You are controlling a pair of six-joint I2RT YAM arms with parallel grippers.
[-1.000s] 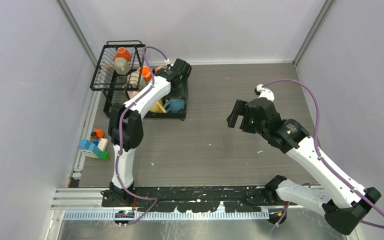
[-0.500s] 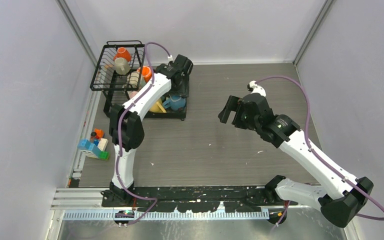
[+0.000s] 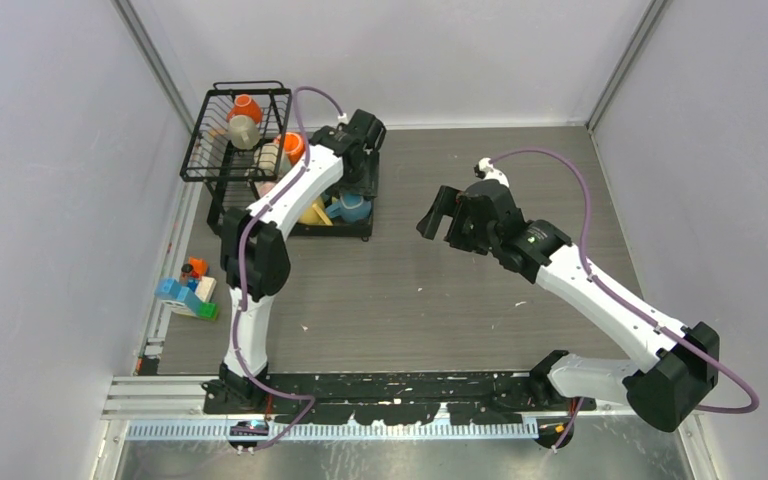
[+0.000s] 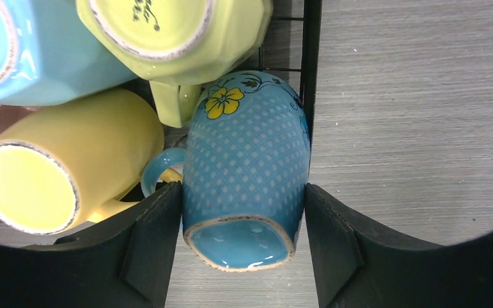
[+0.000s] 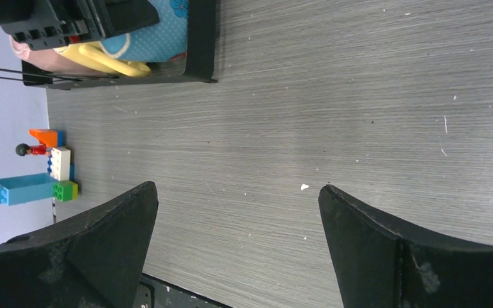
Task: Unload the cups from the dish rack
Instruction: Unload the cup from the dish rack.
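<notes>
A blue mug (image 4: 244,160) in the dish rack (image 4: 311,58) is clasped by the left gripper (image 4: 242,192); the right gripper (image 5: 236,190) is spread wide.

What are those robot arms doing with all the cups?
They are unloading a black dish rack. The left gripper has its jaws closed on a blue flowered mug at the rack's edge. The right gripper hangs over the table, jaws wide open, holding nothing.
</notes>
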